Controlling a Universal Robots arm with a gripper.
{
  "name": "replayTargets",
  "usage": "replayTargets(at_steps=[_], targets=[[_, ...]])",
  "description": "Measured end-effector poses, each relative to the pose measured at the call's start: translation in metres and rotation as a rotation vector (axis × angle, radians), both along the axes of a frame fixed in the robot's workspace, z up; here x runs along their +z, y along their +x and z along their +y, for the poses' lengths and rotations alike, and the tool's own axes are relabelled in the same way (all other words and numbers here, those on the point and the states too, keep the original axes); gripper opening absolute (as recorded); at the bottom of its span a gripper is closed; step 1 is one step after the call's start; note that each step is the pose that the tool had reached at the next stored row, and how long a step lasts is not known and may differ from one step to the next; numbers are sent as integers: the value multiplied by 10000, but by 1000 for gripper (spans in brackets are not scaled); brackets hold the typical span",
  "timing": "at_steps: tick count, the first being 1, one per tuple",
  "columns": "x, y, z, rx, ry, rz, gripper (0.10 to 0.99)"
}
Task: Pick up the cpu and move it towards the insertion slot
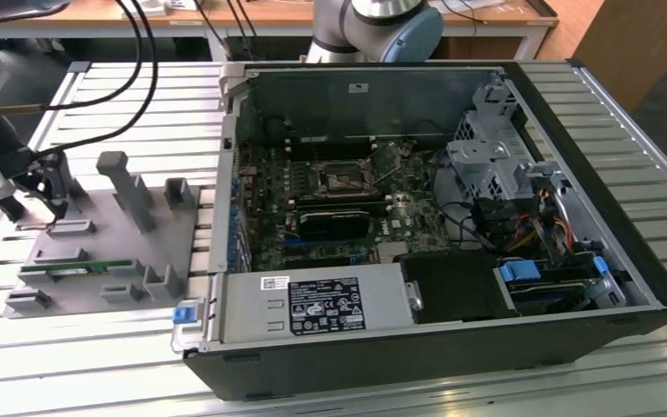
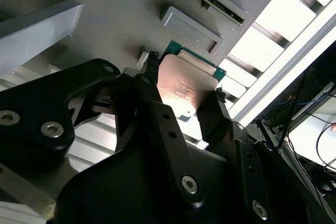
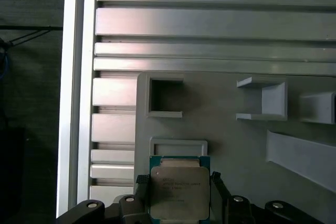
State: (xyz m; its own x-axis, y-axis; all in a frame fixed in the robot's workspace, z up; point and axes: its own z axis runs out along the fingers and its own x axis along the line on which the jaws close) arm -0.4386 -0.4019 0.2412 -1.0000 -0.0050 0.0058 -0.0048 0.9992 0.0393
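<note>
The cpu (image 3: 178,192) is a flat square chip with a silvery top and a green rim, and it also appears in the second wrist view (image 2: 184,90). My gripper (image 3: 178,182) is shut on it, one black finger (image 3: 140,186) pressing each opposite edge, as the second wrist view (image 2: 185,77) confirms. The chip hangs just over a shallow grey pocket (image 3: 178,145) of the fixture plate. In the exterior view my gripper (image 1: 46,204) is at the far left over that plate. The insertion slot (image 1: 343,180) sits on the motherboard inside the open computer case, well off to the exterior view's right.
The grey fixture plate (image 1: 102,252) carries upright posts (image 1: 125,187) and a green memory stick (image 1: 67,268). The case wall (image 1: 232,174) stands between the plate and the motherboard. A power supply (image 1: 310,308) and drive cage (image 1: 490,165) crowd the case. Cables (image 1: 136,52) hang above the slatted table.
</note>
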Motion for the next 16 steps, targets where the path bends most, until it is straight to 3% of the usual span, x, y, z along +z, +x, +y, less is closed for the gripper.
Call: replayTargets(at_steps=[16], targets=[[152,0,14,0,-17,1,541]])
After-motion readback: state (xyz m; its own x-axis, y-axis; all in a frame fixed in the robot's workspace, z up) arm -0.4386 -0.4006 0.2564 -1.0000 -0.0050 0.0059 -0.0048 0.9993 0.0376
